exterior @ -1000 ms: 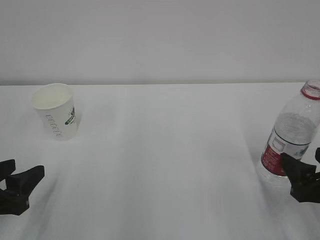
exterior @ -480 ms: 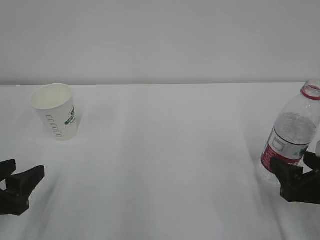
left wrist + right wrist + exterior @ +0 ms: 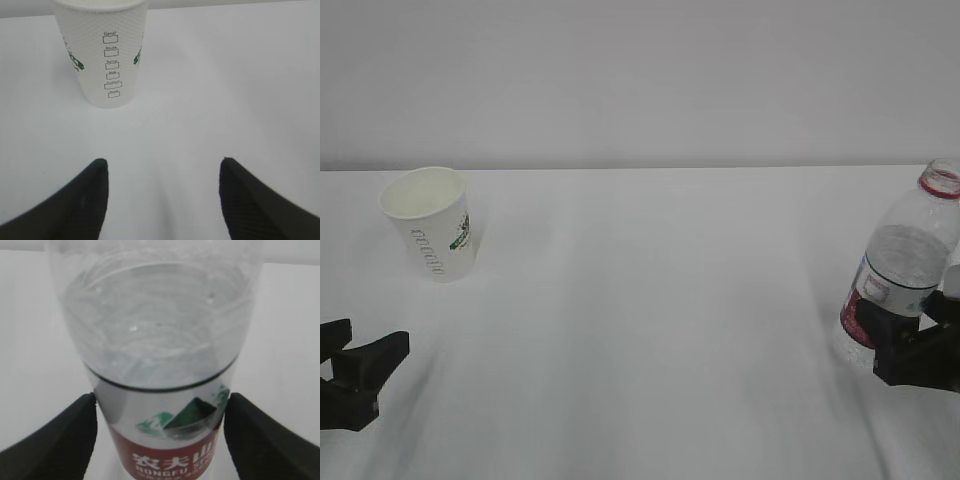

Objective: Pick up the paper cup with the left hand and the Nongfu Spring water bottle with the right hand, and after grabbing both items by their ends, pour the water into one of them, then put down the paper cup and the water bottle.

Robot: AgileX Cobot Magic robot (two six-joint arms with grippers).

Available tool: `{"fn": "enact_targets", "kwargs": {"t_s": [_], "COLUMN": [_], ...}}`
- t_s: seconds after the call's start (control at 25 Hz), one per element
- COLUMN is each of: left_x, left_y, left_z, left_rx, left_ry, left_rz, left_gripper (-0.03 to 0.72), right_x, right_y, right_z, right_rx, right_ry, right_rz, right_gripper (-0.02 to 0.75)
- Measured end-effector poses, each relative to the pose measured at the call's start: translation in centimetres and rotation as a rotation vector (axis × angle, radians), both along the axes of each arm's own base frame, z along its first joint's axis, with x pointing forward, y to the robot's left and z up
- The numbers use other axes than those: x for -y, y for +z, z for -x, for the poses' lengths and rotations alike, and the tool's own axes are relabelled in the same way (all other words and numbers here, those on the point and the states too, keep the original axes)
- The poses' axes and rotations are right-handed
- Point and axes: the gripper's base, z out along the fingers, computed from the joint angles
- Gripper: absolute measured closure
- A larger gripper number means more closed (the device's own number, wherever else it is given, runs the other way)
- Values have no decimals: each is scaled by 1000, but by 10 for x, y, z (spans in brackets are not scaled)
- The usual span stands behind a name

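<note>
The white paper cup (image 3: 430, 225) stands upright at the far left of the table; in the left wrist view the cup (image 3: 102, 55) is ahead and left of centre. My left gripper (image 3: 360, 345) (image 3: 163, 161) is open and empty, well short of it. The Nongfu Spring water bottle (image 3: 900, 270) stands uncapped at the right edge, with water (image 3: 155, 330) filling it to above the label. My right gripper (image 3: 910, 322) (image 3: 161, 397) is open, its fingers on either side of the bottle (image 3: 155, 440) at label height, very close to its walls.
The white table (image 3: 650, 300) stretches bare between cup and bottle, and a pale wall rises behind its far edge. The bottle stands close to the right border of the exterior view.
My right gripper has moved forward so its fingers now flank the bottle's label. The bottle has stayed in place. The left gripper and the cup have stayed put.
</note>
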Motion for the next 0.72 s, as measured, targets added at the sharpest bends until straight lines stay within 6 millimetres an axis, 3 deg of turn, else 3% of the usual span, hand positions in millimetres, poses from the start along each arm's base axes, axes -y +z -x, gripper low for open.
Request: {"fn": "enact_targets", "kwargs": {"t_s": [0.72], "left_x": [0], "left_y": [9], "left_z": [0], "left_rx": [48], "left_ry": [0], "left_rz": [12], "left_gripper": [181], "right_x": [-2], "right_y": [-2], "right_z": [-18], "right_rx": [26], "right_ry": [5], "right_rz": [-2], "right_gripper": [143]}}
